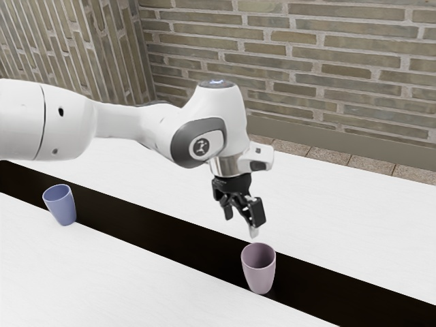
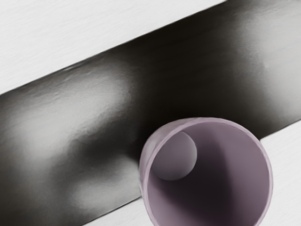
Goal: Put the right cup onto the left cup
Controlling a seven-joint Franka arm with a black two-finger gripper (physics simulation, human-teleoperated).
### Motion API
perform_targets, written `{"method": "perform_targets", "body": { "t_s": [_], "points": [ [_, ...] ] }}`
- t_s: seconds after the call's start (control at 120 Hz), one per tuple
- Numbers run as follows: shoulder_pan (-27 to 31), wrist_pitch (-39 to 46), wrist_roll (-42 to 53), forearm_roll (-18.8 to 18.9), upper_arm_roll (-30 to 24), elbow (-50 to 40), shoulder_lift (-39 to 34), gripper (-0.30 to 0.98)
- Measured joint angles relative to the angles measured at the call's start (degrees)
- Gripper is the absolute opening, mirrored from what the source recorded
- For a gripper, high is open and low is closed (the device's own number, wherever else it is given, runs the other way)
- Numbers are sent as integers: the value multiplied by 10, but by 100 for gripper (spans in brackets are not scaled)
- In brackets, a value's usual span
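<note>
My gripper (image 1: 242, 223) hangs just above the pinkish-mauve cup, a little toward the exterior view's left, with its black fingers spread apart and nothing between them. The mauve cup (image 1: 259, 269) stands upright on the dark strip of the table, its mouth facing up. In the wrist view the same mauve cup (image 2: 146, 165) is close under the hand, and its hollow inside and round bottom can be seen. A blue cup (image 1: 61, 206) stands upright at the exterior view's left, well apart from both the gripper and the mauve cup.
The white table (image 1: 347, 204) has a dark strip (image 1: 163, 238) running lengthwise, with white surface on both sides. A brick wall (image 1: 340, 82) rises behind the table, above a tiled floor.
</note>
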Motion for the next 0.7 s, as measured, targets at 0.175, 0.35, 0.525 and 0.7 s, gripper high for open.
{"method": "perform_targets", "body": {
  "t_s": [0.175, 0.35, 0.525, 0.7],
  "points": [
    [0, 33, -16, 2, 1, -6, 32, 69],
    [0, 47, -27, 17, 2, -18, 54, 69],
    [-4, 68, -36, 29, 1, -17, 80, 69],
    [-13, 84, -44, 37, 1, -14, 87, 40]
  ]
}}
